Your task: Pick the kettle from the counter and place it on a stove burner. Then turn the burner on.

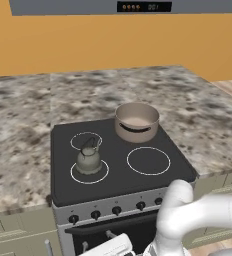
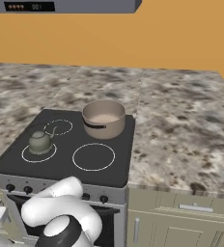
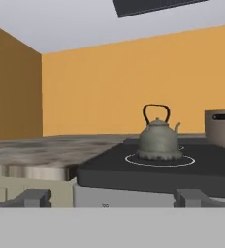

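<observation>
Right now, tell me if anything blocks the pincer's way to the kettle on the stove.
Nothing visible does. The kettle sits upright inside the front left burner ring, and the hand view looks straight at it over the stove's front edge with bare cooktop between. The tan pot stands at the back right, off that line. The pincer is open and empty.

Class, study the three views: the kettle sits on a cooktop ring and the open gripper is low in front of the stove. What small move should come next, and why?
Probably bring the gripper to a knob on the stove front. The kettle already stands upright inside the front left stove burner, apart from the tan pot, and the jaws are open and empty, so only switching the burner on seems left.
</observation>
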### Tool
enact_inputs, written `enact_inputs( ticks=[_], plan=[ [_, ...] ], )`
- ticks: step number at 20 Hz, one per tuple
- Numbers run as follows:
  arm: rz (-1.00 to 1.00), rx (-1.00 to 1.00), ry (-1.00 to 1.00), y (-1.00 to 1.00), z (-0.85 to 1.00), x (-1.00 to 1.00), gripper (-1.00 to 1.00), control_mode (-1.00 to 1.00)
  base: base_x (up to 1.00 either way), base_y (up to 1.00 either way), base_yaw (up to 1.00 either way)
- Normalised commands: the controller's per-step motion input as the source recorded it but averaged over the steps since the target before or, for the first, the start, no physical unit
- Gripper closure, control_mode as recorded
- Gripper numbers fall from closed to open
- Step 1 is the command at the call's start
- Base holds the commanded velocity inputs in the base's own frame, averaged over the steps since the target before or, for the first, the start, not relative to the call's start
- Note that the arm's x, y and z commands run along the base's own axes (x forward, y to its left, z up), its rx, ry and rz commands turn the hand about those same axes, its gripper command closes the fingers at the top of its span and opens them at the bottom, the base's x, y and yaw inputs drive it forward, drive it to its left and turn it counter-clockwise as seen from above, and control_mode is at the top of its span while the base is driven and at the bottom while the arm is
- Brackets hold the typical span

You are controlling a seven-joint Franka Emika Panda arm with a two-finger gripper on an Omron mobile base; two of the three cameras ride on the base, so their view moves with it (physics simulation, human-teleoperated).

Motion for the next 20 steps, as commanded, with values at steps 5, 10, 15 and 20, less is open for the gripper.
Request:
enact_inputs(
  ticks=[5,10,15,20],
  plan=[
    [-0.02,0.0,0.0,0.0,0.0,0.32,-1.0,-1.0,0.0,0.0,0.0],
    [-0.01,0.0,0.0,0.0,-0.03,0.37,-1.0,-1.0,0.0,0.0,0.0],
    [-0.01,0.0,0.0,0.01,-0.06,0.4,-1.0,-1.0,0.0,0.0,0.0],
    [0.0,0.0,0.05,0.02,-0.35,0.18,-1.0,-1.0,0.0,0.0,0.0]
  ],
)
